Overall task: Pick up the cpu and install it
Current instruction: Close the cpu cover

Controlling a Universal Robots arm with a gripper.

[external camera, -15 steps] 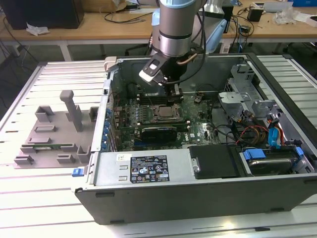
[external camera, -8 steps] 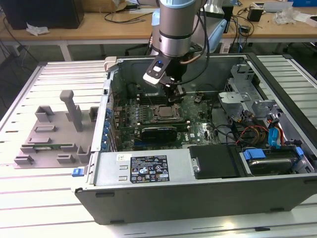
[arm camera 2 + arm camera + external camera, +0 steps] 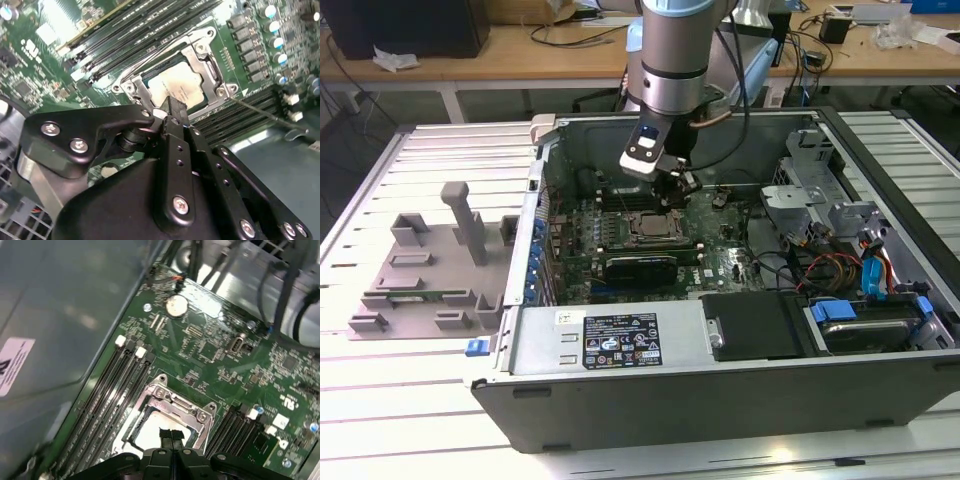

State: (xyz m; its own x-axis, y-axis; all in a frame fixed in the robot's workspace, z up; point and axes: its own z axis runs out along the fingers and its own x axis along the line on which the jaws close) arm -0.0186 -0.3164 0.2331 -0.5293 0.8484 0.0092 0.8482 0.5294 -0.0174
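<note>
A: How is the end effector (image 3: 170, 436)?
B: Clenched, holding nothing, poised just above the socket (image 3: 175, 399).
A: And the cpu (image 3: 180, 87)?
B: It lies flat inside the socket, directly below the end effector. The motherboard (image 3: 210, 350) surrounds the socket.

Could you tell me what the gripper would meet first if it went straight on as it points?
Probably the cpu in the socket frame: the gripper points at its silver top, though the gap is unclear.
</note>
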